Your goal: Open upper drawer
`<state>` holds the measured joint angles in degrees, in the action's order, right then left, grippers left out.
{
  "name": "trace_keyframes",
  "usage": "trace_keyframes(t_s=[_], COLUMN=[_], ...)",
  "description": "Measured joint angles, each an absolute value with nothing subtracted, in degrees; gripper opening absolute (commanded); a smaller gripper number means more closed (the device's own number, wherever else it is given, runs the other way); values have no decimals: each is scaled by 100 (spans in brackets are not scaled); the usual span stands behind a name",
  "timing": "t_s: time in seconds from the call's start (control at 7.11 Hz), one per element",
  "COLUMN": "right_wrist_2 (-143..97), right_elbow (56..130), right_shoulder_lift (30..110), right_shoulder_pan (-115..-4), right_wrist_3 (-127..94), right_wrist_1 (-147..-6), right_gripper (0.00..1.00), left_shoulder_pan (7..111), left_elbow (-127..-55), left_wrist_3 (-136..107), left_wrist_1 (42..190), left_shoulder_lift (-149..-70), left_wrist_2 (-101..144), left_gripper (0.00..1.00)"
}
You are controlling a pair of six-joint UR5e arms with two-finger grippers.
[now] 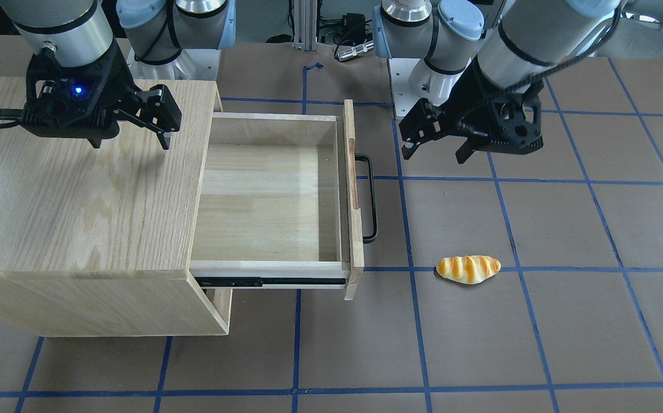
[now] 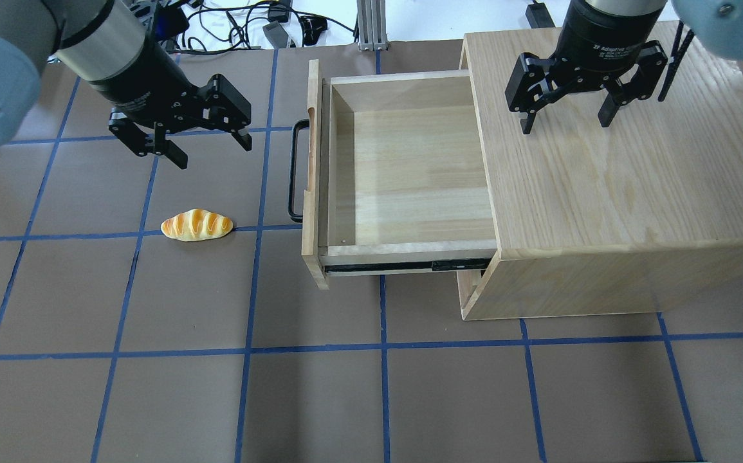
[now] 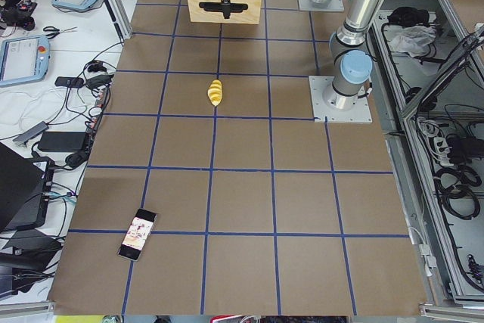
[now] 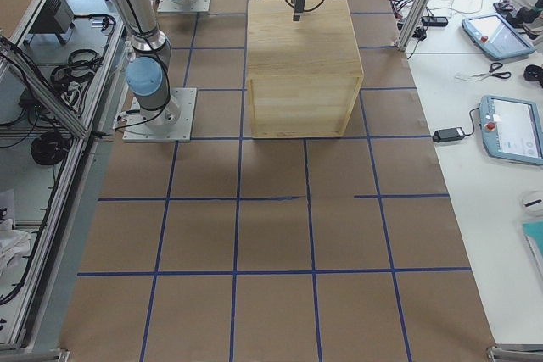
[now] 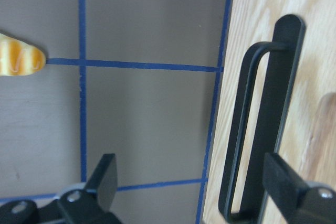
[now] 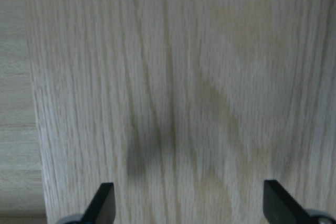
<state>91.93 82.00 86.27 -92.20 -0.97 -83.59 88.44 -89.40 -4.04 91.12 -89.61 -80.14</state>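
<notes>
The upper drawer (image 2: pixel 410 173) is a shallow light-oak box that stands pulled far out of the oak cabinet (image 2: pixel 615 173), with nothing in it. Its front panel carries a black bar handle (image 2: pixel 294 170). My left gripper (image 2: pixel 211 153) is open and holds nothing, hovering over the table just beyond the handle, apart from it. In the left wrist view the handle (image 5: pixel 262 124) runs between my spread fingers. My right gripper (image 2: pixel 565 125) is open above the cabinet top, which fills the right wrist view (image 6: pixel 173 77). The drawer (image 1: pixel 268 201) also shows in the front-facing view.
A toy bread roll (image 2: pixel 196 225) lies on the brown table below the left gripper, left of the drawer front. A phone (image 3: pixel 137 234) lies far down the table. A black slide rail (image 2: pixel 410 265) shows under the drawer's side.
</notes>
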Motion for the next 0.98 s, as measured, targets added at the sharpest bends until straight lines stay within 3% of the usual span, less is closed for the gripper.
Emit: trace_keyframes(t_s=[0.56,0.98], right_wrist_2=[9193,9193], right_elbow=[8200,8200], right_shoulder_lift=[8622,8626], right_shoulder_pan=[-9220,-9220], right_wrist_3=[-97,-97], right_wrist_1=[-8358,-8359], right_gripper=[100,100], left_shoulder_pan=[8863,8862], left_elbow=[-9114,-8843], left_wrist_3=[88,175], left_wrist_1=[8319,8328], left_shoulder_lift=[-8983,-9040], left_wrist_2=[-9188,-9151], left_gripper=[100,100])
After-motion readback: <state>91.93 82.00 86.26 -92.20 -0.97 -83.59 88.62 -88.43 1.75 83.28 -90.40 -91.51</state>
